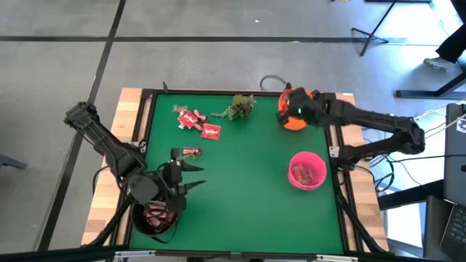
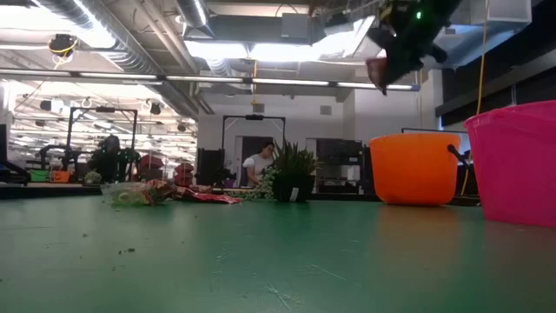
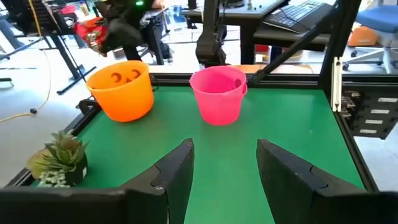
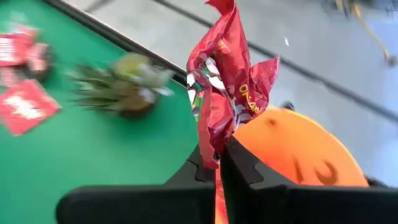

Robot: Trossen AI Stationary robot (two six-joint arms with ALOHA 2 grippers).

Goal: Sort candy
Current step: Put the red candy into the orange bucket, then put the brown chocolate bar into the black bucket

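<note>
Loose candy lies at the table's far left: red square packets [image 1: 193, 120] [image 1: 211, 132] and a dark bar [image 1: 191, 151]. My right gripper [image 1: 285, 109] hangs over the orange bowl [image 1: 295, 121], shut on a crumpled red candy packet [image 4: 230, 81]. The low view shows that gripper [image 2: 400, 39] high above the orange bowl [image 2: 415, 167]. My left gripper [image 1: 195, 177] stands open above the table's near left, beside a black bowl [image 1: 166, 231] that holds dark candy. Nothing is between its fingers [image 3: 224, 174]. My right gripper pinches the red packet's lower end [image 4: 214, 140] between its two fingers. The fingers come from the table's right, slanting down. The packet sticks out past the fingertips, crumpled and lifted clear, above the orange bowl [image 4: 298, 162].
A pink bowl [image 1: 307, 171] with some candy stands at the right. A small green plant [image 1: 237, 108] sits at the far middle, between the loose candy and the orange bowl. Bare green mat [image 1: 247, 189] fills the middle. People show in the room behind.
</note>
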